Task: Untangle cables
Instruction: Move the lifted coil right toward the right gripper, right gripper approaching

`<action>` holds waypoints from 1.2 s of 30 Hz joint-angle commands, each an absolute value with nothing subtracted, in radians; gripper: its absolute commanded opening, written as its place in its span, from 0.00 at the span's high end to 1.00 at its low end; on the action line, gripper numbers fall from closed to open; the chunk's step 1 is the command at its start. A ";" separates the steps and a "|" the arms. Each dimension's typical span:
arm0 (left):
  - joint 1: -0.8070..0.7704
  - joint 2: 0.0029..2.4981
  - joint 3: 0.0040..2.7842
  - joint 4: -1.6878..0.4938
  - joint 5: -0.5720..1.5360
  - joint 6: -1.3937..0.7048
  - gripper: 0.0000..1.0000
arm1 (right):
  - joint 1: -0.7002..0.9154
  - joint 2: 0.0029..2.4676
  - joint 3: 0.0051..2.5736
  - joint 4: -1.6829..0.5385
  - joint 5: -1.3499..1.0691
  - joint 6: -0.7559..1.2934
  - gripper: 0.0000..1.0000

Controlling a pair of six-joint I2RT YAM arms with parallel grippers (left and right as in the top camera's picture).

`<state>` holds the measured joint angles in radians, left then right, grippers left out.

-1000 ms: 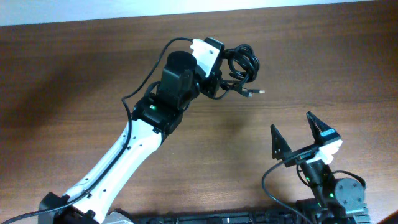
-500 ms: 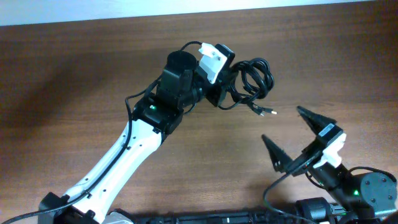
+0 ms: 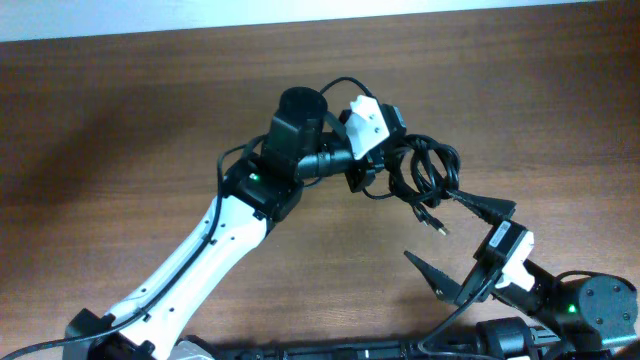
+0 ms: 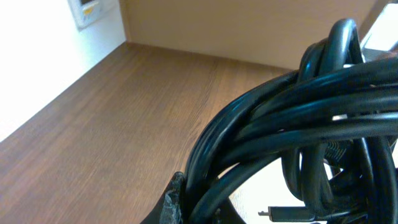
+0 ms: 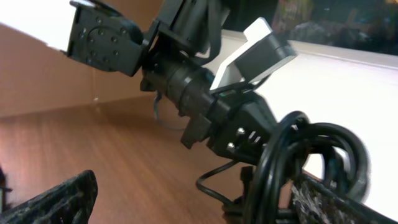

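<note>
I had the bunched cables (image 3: 428,172) clamped in my left gripper (image 3: 368,172) toward the far edge of the table (image 3: 120,150), loops hanging directly ahead of my wide-spread right gripper (image 3: 433,224).

Left gripper (image 3: 368,172) closed, arm outstretched; right gripper (image 3: 432,224) wide apart.

Brown wooden table (image 3: 100,150), white wall (image 3: 300,8)

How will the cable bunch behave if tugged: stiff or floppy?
Probably floppy: the cables hang in loose loops from the left gripper, a plug end dangling. Likely light, since one grip carries the bunch. Loops look interlocked, so a tug may drag everything.
</note>
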<state>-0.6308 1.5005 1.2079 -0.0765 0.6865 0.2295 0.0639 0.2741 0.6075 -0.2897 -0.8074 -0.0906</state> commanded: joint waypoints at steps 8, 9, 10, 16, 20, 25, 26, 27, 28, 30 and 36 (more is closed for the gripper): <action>-0.647 1.469 1.230 -0.061 0.786 0.333 1.00 | 0.057 0.275 0.627 -0.318 -0.747 -0.127 0.01; -0.647 1.469 1.230 -0.058 0.809 0.336 1.00 | 0.057 0.275 0.627 -0.322 -0.747 -0.127 0.01; -0.647 1.469 1.230 -0.052 0.815 0.335 1.00 | 0.057 0.275 0.627 -0.325 -0.747 -0.127 0.01; -0.648 1.469 1.230 0.008 0.857 0.303 1.00 | 0.057 0.275 0.627 -0.326 -0.748 -0.127 0.10; -0.648 1.469 1.230 0.031 0.857 0.255 1.00 | 0.057 0.277 0.627 -0.329 -0.742 -0.127 0.33; -0.648 1.469 1.230 0.067 0.858 0.216 1.00 | 0.057 0.279 0.627 -0.344 -0.701 -0.127 0.64; -0.648 1.469 1.230 0.067 0.857 0.213 1.00 | 0.058 0.279 0.627 -0.345 -0.692 -0.127 0.71; -0.648 1.469 1.230 0.067 0.857 0.213 1.00 | 0.058 0.279 0.627 -0.345 -0.679 -0.127 0.78; -0.648 1.469 1.230 0.067 0.857 0.213 1.00 | 0.057 0.279 0.627 -0.345 -0.675 -0.127 0.80; -0.648 1.469 1.230 0.067 0.857 0.213 1.00 | 0.057 0.279 0.627 -0.345 -0.675 -0.127 0.88; -0.648 1.469 1.229 0.056 0.805 0.213 1.00 | 0.057 0.279 0.627 -0.344 -0.675 -0.127 0.96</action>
